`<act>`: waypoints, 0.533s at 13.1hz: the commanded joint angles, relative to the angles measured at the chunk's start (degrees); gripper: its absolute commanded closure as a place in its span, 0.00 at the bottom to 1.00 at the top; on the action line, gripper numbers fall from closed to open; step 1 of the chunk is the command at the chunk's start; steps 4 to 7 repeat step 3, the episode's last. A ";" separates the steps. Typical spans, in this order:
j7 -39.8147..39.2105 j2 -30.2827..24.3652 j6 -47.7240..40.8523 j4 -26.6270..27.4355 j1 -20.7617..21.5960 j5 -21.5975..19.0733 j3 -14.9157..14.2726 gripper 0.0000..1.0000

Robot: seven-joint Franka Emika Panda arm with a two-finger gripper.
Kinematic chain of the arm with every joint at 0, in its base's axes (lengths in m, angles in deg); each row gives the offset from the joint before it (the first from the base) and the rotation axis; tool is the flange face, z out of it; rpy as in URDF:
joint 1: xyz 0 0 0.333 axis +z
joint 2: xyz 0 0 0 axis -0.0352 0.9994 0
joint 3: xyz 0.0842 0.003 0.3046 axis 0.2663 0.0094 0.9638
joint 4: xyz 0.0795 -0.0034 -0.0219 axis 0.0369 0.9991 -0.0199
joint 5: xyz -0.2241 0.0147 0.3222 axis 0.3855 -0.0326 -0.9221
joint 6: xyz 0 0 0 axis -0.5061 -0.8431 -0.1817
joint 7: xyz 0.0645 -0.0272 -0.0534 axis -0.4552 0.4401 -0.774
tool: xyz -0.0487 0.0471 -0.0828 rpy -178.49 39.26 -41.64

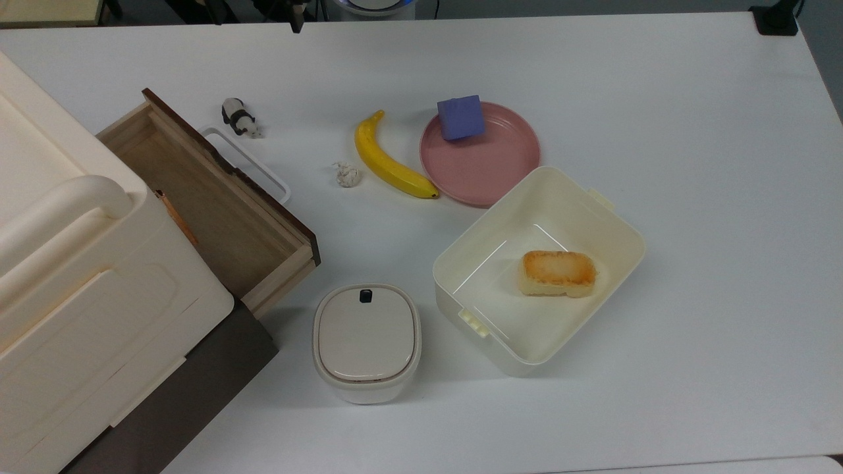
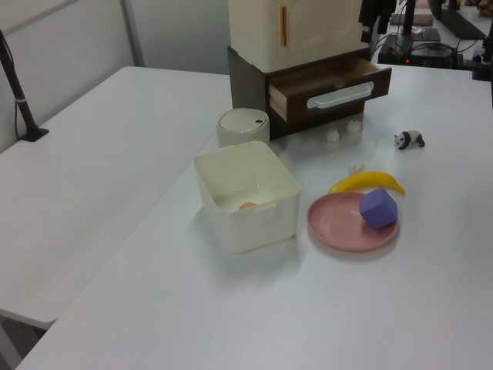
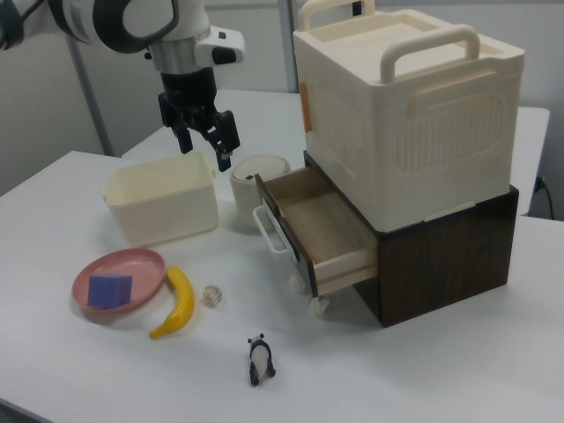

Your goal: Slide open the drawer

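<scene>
Jaws: we see the black two-finger gripper (image 3: 204,146) with its fingers spread apart and nothing between them; it hangs in the air, well above the white table (image 1: 691,131).

Arm: the white-and-grey arm (image 3: 132,19) reaches in from the right view's upper left, wrist pointing down.

Drawer: the shallow wooden drawer with the dark brown front panel (image 3: 319,229) stands pulled well out of the dark brown base under the cream cabinet (image 3: 414,115); its light-brown inside is bare in the top view (image 1: 204,197).

Handle: the thin white loop handle (image 3: 269,231) sticks out from the front panel, free of the gripper (nothing is touching it).

Step in hand: we judge the drawer already open and the task close to done, so what remains is clearing away.

How to do it well: we would hold the fingers apart and lift up and away from the cabinet, so nothing catches the loop and nudges the drawer back in.

Neighbours: the small black-and-white panda figure (image 1: 238,118) stands near the handle's far end in the top view, the round-cornered beige lidded container (image 1: 366,341) sits just beside the drawer's near corner, and the yellow banana (image 1: 390,160) lies against the pink round plate (image 1: 487,168); we would keep any low sweep clear of these.

Risk: a sideways brush against the handle is, in our view, the main thing to avoid.
</scene>
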 commanded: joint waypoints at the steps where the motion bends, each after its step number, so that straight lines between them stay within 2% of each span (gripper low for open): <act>1: 0.29 -1.77 2.32 2.91 1.27 -1.03 -0.99 0.00; 7: 0.20 -1.77 2.24 2.91 1.27 -1.21 -0.99 0.00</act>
